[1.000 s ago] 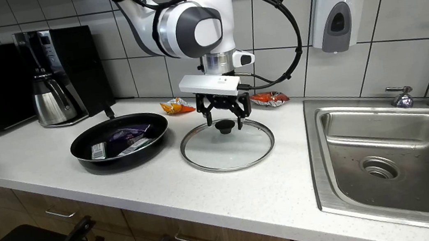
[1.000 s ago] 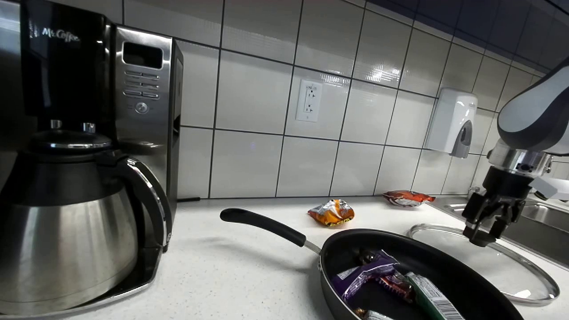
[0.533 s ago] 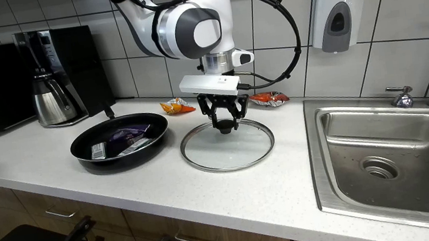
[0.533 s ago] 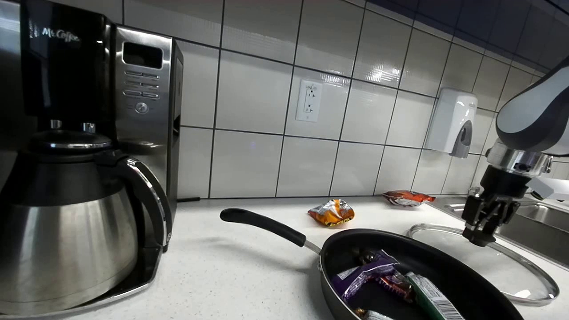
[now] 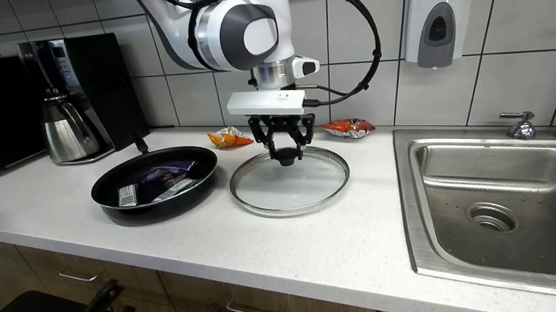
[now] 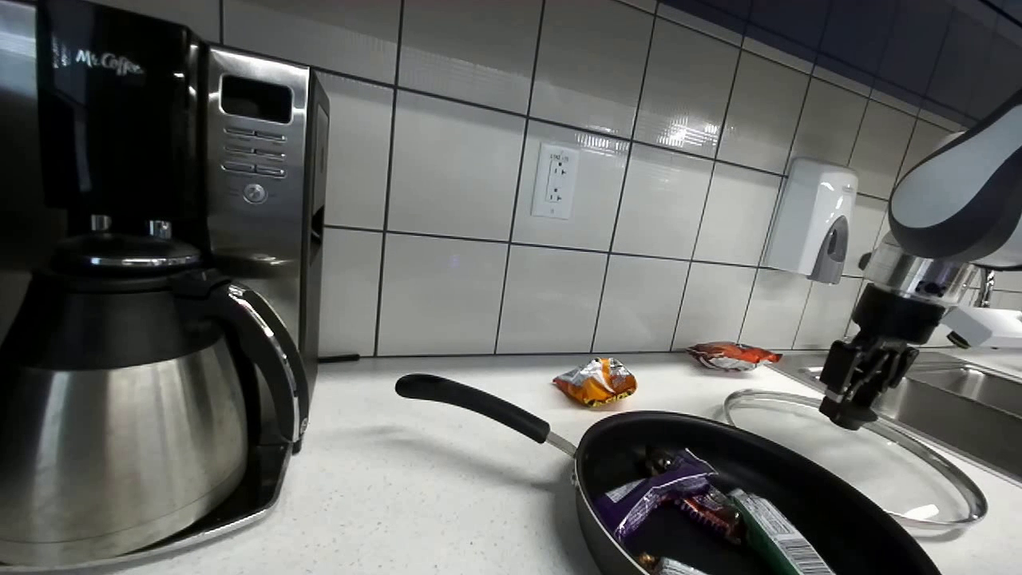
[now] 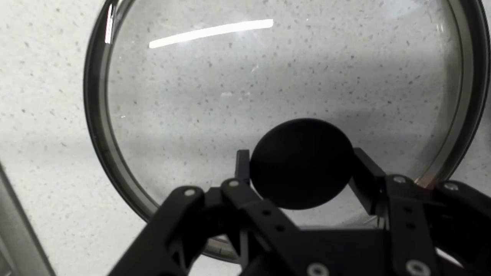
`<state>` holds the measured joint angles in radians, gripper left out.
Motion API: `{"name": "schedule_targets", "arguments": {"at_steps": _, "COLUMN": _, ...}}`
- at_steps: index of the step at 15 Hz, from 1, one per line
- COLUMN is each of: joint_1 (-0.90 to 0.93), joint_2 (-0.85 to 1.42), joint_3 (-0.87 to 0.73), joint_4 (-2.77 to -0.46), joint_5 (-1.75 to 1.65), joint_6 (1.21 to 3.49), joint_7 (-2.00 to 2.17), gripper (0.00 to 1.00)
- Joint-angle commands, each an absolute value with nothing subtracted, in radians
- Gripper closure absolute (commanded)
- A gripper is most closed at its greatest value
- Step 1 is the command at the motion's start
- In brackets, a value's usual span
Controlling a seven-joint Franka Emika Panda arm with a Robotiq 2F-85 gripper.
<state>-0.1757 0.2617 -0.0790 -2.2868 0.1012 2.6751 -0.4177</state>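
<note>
My gripper [image 5: 286, 156] is shut on the round black knob [image 7: 301, 151] of a glass lid with a metal rim. In the wrist view the two fingers [image 7: 303, 168] press the knob from both sides. The clear lid [image 5: 291, 189] is held slightly above the white counter, with a faint shadow beneath its near rim. The lid also shows in an exterior view [image 6: 862, 471], beside a black frying pan [image 6: 806, 479]. The pan holds a purple wrapper [image 6: 663, 491], a green packet [image 6: 778, 535] and other small wrapped snacks.
An orange snack bag [image 5: 229, 137] and a red one [image 5: 348, 128] lie by the tiled wall behind the lid. A steel sink [image 5: 413, 202] is on one side. A coffee maker [image 5: 103, 93] with a steel carafe [image 5: 68, 132] stands beyond the pan. A soap dispenser [image 5: 441, 5] hangs above.
The gripper was open around the knob one second ago, then closed on it. It has since risen a little with the lid and shifted slightly towards the pan.
</note>
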Motion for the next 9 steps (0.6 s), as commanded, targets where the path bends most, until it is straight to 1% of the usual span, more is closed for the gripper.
{"name": "schedule_targets", "arguments": {"at_steps": 1, "joint_1": -0.183, "joint_2": 0.155, "joint_3": -0.068, "joint_4": -2.314, "joint_5": 0.052, "joint_6": 2.674, "joint_7": -0.436, "gripper": 0.61}}
{"name": "schedule_targets", "arguments": {"at_steps": 9, "joint_1": -0.182, "joint_2": 0.071, "joint_3": -0.035, "joint_4": -2.301, "joint_5": 0.137, "joint_6": 2.644, "joint_7": -0.556, "gripper": 0.61}}
